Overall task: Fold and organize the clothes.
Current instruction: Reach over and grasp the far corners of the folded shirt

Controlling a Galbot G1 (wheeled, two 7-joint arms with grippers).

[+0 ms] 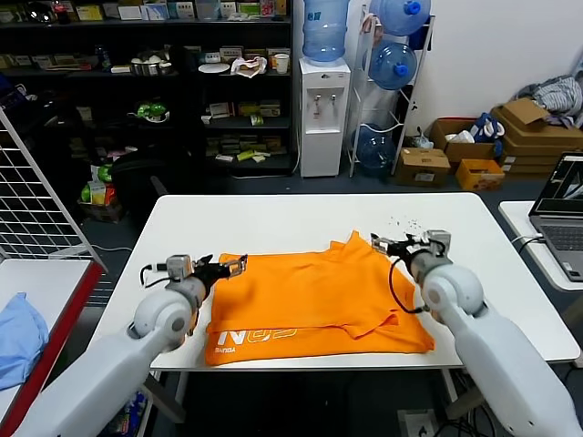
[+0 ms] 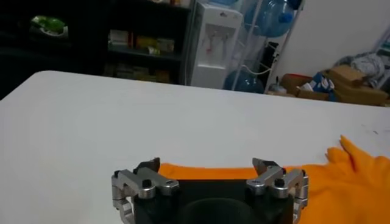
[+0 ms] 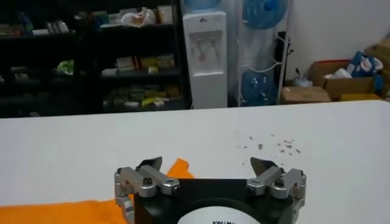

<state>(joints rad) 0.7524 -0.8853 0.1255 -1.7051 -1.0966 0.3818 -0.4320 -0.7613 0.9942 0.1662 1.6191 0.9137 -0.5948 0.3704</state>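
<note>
Lying partly folded across the near half of the white rectangular table (image 1: 291, 214), the bright orange short-sleeved T-shirt of soft fabric (image 1: 314, 296) shows white lettering along its near left edge and a raised fold at its far edge. The left gripper (image 1: 225, 268) hovers at the shirt's left edge with its jaws spread wide and holding nothing. The right gripper (image 1: 390, 244) hangs over the shirt's far right corner, its fingers likewise apart and empty.

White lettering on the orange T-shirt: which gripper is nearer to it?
Left. The left gripper hovers at the shirt's left edge above the lettering; the right gripper is at the far right corner.
</note>
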